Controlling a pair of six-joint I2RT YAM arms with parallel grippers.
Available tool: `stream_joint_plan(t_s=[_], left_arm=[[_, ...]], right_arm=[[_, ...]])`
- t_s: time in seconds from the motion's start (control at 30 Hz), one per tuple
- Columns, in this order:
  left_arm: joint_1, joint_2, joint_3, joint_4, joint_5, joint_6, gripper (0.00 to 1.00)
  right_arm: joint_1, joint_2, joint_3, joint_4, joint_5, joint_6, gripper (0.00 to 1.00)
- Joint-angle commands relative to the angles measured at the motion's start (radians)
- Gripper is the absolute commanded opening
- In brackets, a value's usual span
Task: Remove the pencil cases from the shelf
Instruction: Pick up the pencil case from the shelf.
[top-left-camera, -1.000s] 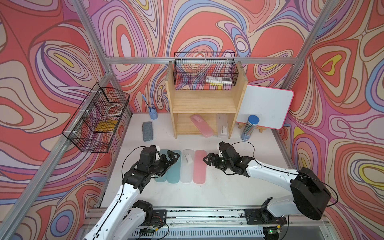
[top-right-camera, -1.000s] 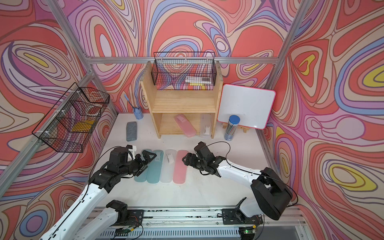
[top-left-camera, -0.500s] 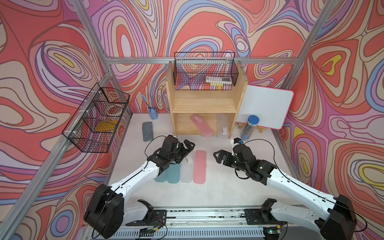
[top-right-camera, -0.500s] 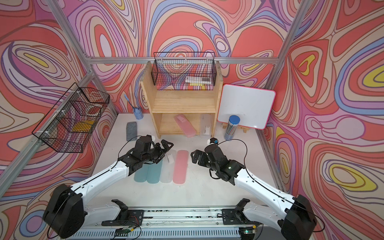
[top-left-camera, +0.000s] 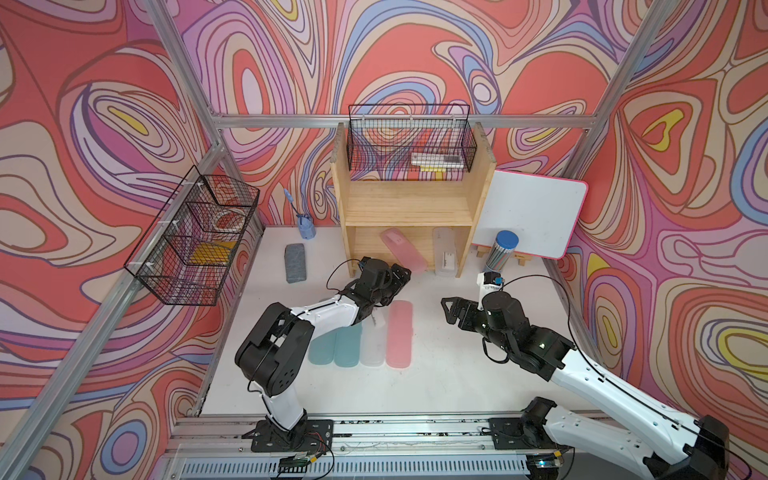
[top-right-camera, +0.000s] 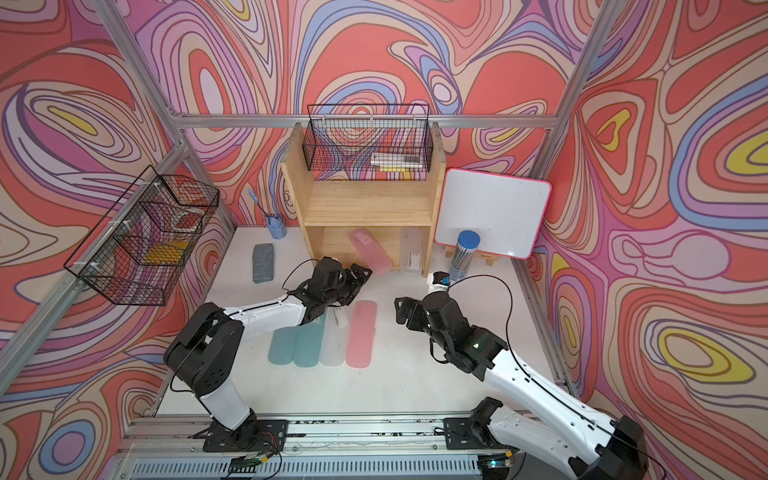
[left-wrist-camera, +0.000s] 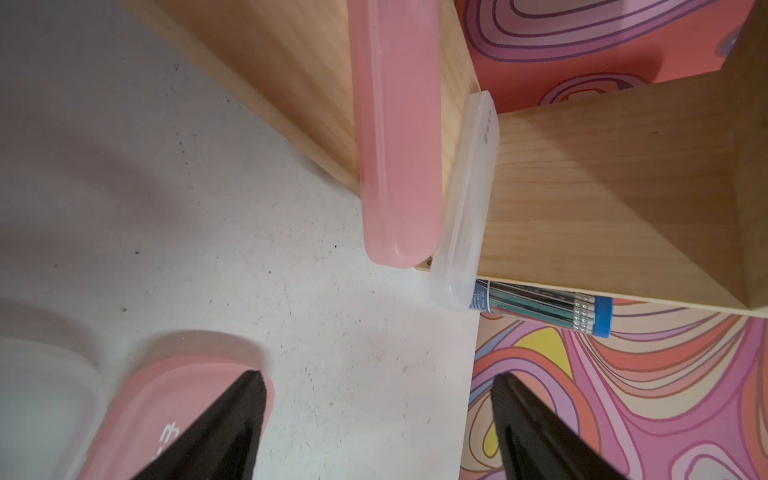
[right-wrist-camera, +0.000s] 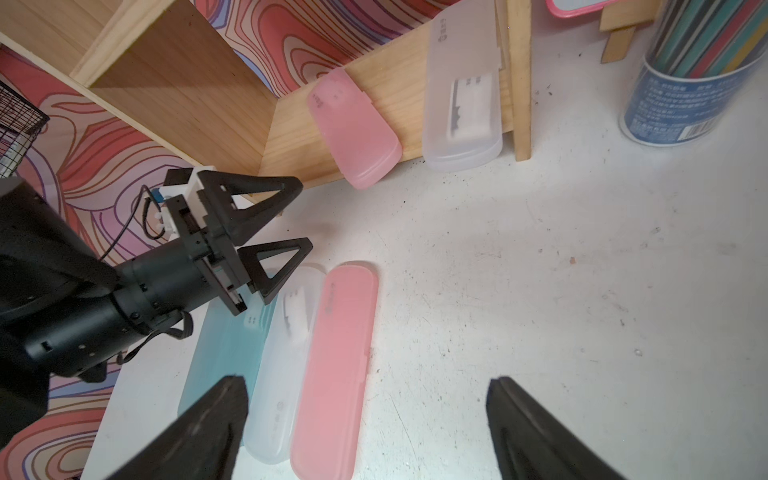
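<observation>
The wooden shelf (top-left-camera: 409, 216) holds two pencil cases on its lower tier. A pink case (top-left-camera: 405, 249) lies slanted, its front end over the shelf edge, and a frosted clear case (top-left-camera: 444, 251) rests against the right side panel. My left gripper (top-left-camera: 399, 276) is open just in front of the pink case's (left-wrist-camera: 399, 145) near end, not touching it. On the table lie two teal cases (top-left-camera: 334, 347), a clear one (top-left-camera: 372, 340) and a pink one (top-left-camera: 400, 334), side by side. My right gripper (top-left-camera: 446, 307) hangs open and empty to the right of that row.
A black wire basket (top-left-camera: 409, 141) sits on top of the shelf and another (top-left-camera: 191, 245) hangs on the left wall. A whiteboard (top-left-camera: 536, 216) and a pencil cylinder (top-left-camera: 503, 251) stand right of the shelf. A grey eraser (top-left-camera: 296, 262) and a blue cup (top-left-camera: 306, 226) are to its left.
My left gripper has moved from the row of cases on the table up to the shelf's front edge. My right gripper has drawn back to the right, away from the row.
</observation>
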Motion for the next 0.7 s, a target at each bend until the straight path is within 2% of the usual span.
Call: stream_joint_plan(t_s=[0.0,0.37,0.67], left_arm=[[-0.003,0.056,0.055,0.068,-0.016,-0.015,0.82],[-0.004,0.214,0.201,0.075,-0.002,-0.024,0.75],[-0.003,0.278,0.245,0.086,0.007,-0.038,0.66]], right_arm=[[0.001,-0.005,-0.013,-0.006,0.027,-0.046,0.92],[0.001,0.008,0.013,-0.042,0.047,-0.094,0.91],[-0.001,-0.018,0.02,-0.079,0.078,-0.115,0.91]])
